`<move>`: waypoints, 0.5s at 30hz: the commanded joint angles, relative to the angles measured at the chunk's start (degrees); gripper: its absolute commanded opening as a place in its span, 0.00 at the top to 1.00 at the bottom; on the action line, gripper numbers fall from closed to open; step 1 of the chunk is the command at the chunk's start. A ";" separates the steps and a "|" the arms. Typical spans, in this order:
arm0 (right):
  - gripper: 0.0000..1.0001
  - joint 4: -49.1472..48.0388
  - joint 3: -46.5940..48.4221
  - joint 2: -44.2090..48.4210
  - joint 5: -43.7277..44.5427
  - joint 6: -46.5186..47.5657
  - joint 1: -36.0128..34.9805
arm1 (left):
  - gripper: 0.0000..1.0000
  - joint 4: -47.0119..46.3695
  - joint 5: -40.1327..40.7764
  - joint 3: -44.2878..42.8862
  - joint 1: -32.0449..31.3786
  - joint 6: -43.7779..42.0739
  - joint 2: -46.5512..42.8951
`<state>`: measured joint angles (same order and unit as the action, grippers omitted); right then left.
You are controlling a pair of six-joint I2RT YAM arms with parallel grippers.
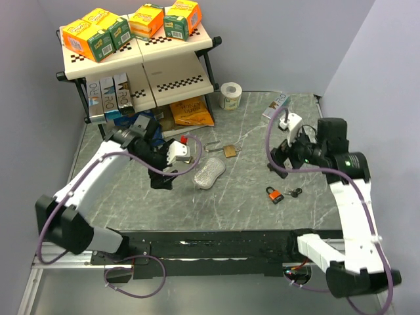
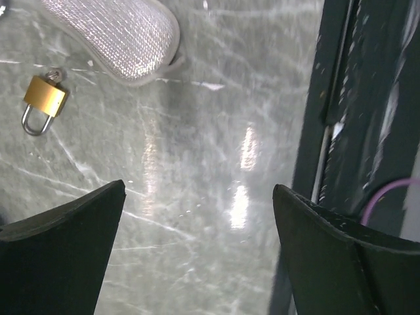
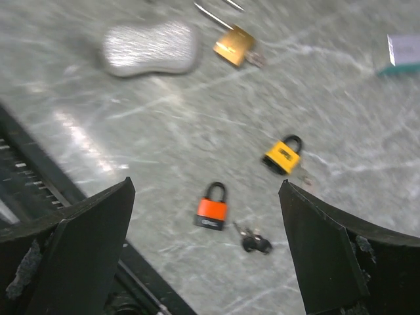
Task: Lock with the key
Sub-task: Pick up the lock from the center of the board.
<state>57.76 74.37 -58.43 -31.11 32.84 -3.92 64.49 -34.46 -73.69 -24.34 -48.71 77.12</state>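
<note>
One marbled tabletop carries everything. Above it, the left pincer and right pincer both gape released, grasping nothing. Under the right one lies the orange padlock, the key just beside it.

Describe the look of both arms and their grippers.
The left arm and right arm have white shells over black joints, and a looping purple cable runs along each. A green light glows on the right arm's black section. The left gripper and right gripper have broad, matte black wedge fingers; the right's are scuffed.
</note>
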 commanded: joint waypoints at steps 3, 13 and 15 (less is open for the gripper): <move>0.00 5.09 2.27 5.08 -12.47 -3.92 0.32 | 0.03 3.54 1.06 -5.14 0.17 -17.20 8.91; 0.00 2.53 -2.12 5.79 -10.46 -2.16 0.32 | 0.06 8.63 1.05 -21.74 0.43 -33.28 32.64; 0.00 4.11 -1.95 5.18 -10.72 -1.90 0.32 | 0.08 8.81 1.76 -25.88 0.69 -34.69 37.73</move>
<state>60.90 72.42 -51.92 -41.19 29.85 -3.86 69.58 -32.51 -92.62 -24.16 -74.83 109.19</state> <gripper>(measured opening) 0.997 0.938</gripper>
